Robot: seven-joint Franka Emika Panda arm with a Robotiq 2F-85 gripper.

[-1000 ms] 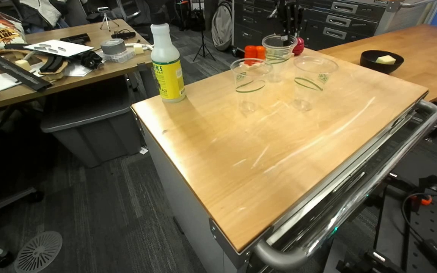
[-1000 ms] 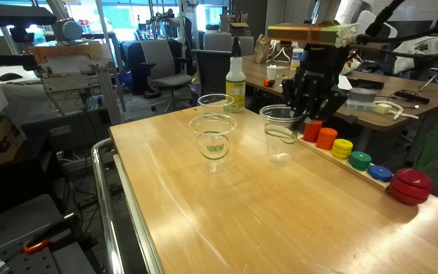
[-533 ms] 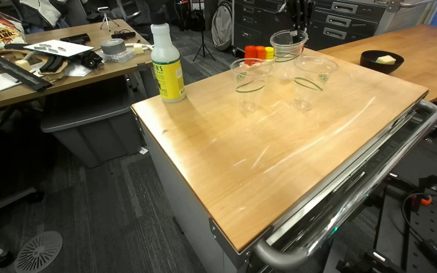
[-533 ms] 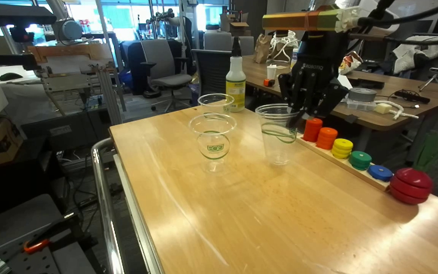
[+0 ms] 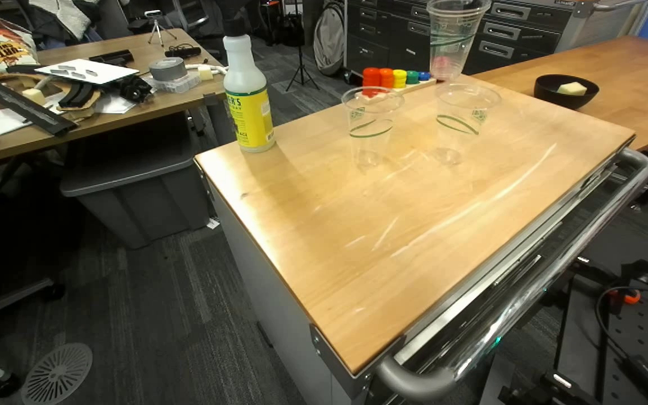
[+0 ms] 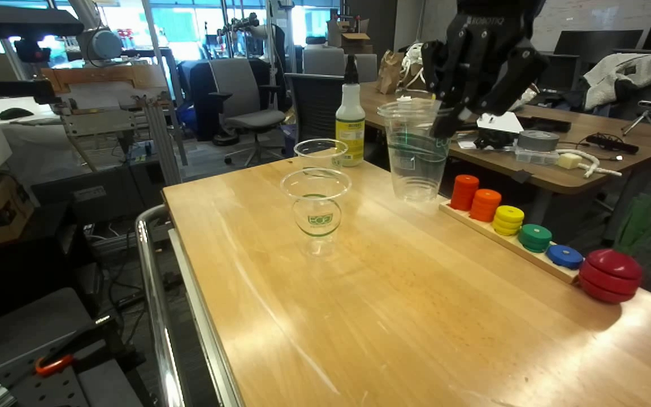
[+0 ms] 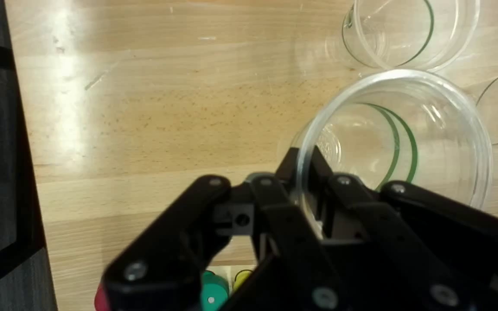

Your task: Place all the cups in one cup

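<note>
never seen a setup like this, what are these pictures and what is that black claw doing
That is a robot's gripper, its mechanical hand. The wide pictures come from two cameras set apart from the robot; the close one from a camera on its wrist. The gripper pinches a clear cup by the rim, apparently holding it above the wooden table. Another may be nested inside; I can't be sure. On the table, a standing cup and its neighbouring cup are upright, with a yellow-labelled bottle, a row of coloured discs and a round red object near the edges.
</note>
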